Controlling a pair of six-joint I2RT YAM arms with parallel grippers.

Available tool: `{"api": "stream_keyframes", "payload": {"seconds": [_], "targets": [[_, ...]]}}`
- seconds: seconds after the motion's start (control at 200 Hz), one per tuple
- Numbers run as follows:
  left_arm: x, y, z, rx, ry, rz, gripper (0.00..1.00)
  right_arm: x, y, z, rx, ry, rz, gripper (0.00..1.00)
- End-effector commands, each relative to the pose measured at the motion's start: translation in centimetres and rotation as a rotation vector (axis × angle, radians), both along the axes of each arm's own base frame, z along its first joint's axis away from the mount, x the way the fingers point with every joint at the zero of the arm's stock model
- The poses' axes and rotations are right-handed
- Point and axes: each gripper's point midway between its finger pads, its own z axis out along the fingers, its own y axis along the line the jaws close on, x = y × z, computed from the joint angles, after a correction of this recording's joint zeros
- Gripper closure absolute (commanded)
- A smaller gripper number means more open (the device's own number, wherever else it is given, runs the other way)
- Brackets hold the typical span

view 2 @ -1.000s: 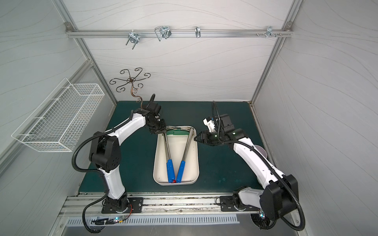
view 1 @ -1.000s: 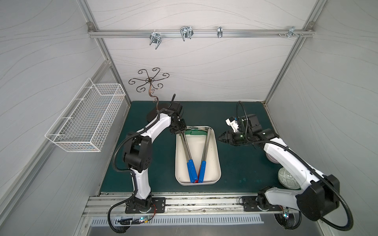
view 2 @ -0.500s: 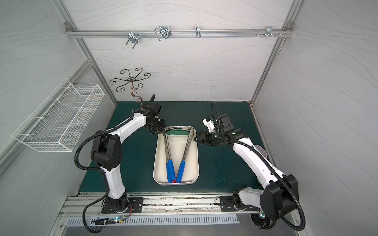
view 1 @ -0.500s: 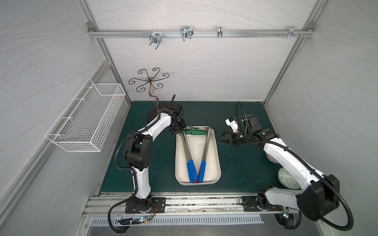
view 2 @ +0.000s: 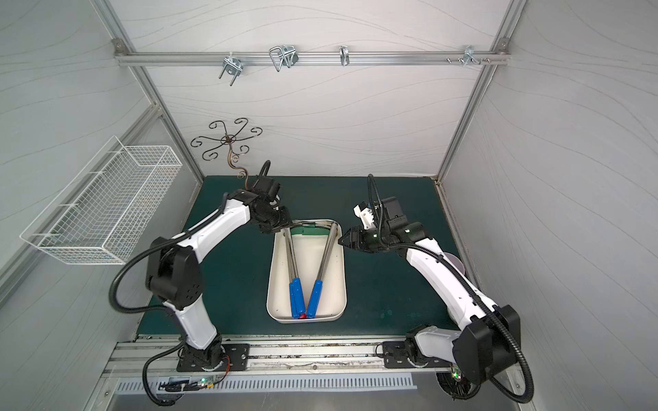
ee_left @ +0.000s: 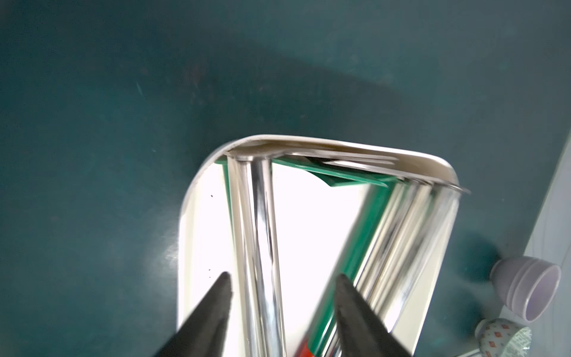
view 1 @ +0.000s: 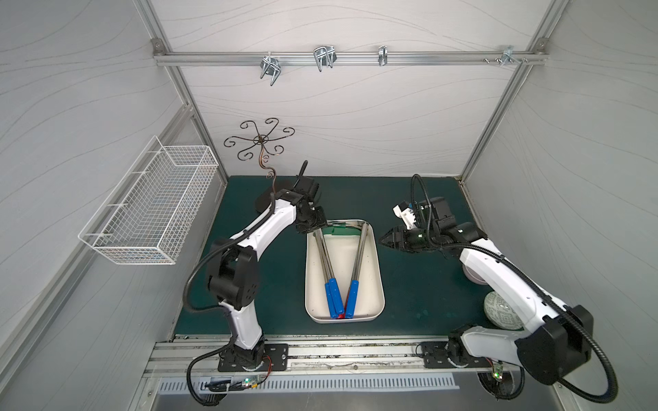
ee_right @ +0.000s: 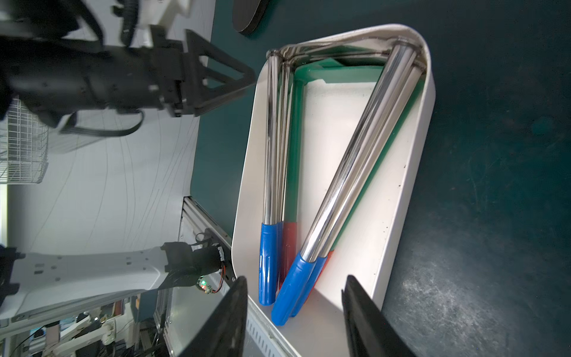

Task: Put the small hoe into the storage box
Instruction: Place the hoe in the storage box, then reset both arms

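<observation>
Green shafts (ee_right: 292,148) under chrome shafts (ee_right: 272,139), wrist views only; left end effector (ee_left: 281,279), right end effector (ee_right: 295,287) both spread.

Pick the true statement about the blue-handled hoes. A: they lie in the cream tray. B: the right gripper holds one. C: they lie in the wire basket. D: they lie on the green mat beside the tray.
A: in a top view the hoes lie inside the storage box, shafts spread in a V.
</observation>
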Motion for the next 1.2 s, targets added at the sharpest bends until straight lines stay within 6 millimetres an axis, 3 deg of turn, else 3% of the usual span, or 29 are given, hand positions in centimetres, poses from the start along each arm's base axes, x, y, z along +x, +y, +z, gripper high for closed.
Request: {"api": "stream_keyframes", "payload": {"seconds": [0.0, 0.15, 0.295, 0.415, 0.435, 0.45, 0.46, 0.53, 0.615, 0.66, 0.846, 1.026, 1.196], "targets": [[-0.4, 2.5, 5.2, 0.024, -0.210, 0.018, 0.36, 0.4, -1.1, 1.6, -0.061, -0.099, -0.027, 0.49], [-1.7, 6.7, 7.1, 0.043, -0.415, 0.093, 0.32, 2.0, -3.5, 2.4, -0.162, -0.209, -0.123, 0.48], [-3.1, 10.7, 5.7, 0.097, -0.507, 0.178, 0.30, 3.6, -6.1, 2.9, -0.240, -0.273, -0.216, 0.43], [-3.6, 14.0, 4.0, 0.204, -0.546, 0.264, 0.30, 4.8, -10.1, 3.6, -0.369, -0.360, -0.389, 0.25], [-3.7, 14.5, 3.8, 0.219, -0.556, 0.279, 0.30, 5.0, -10.8, 3.9, -0.384, -0.386, -0.422, 0.20], [-3.8, 14.8, 3.6, 0.230, -0.563, 0.291, 0.30, 5.0, -11.2, 4.0, -0.391, -0.404, -0.440, 0.06], [-3.9, 15.1, 3.5, 0.237, -0.568, 0.298, 0.30, 5.1, -11.4, 4.1, -0.391, -0.419, -0.454, 0.02], [-4.2, 16.5, 3.1, 0.275, -0.624, 0.356, 0.28, 6.2, -13.1, 3.9, -0.422, -0.546, -0.551, 0.01], [-4.7, 18.1, 2.5, 0.314, -0.685, 0.430, 0.24, 7.3, -14.4, 1.1, -0.521, -0.708, -0.560, 0.01], [-4.8, 18.8, 2.1, 0.334, -0.709, 0.459, 0.22, 7.7, -15.7, 0.6, -0.576, -0.763, -0.615, 0.01], [-4.5, 20.1, 0.3, 0.421, -0.735, 0.494, 0.20, 9.3, -20.4, -3.1, -0.629, -0.769, -0.800, 0.01], [-4.0, 22.4, -1.4, 0.530, -0.711, 0.552, 0.15, 11.6, -21.3, -8.4, -0.753, -0.718, -0.758, 0.01], [-3.8, 24.0, -1.9, 0.546, -0.758, 0.588, 0.12, 12.6, -20.8, -11.0, -0.725, -0.844, -0.753, 0.01]]}}
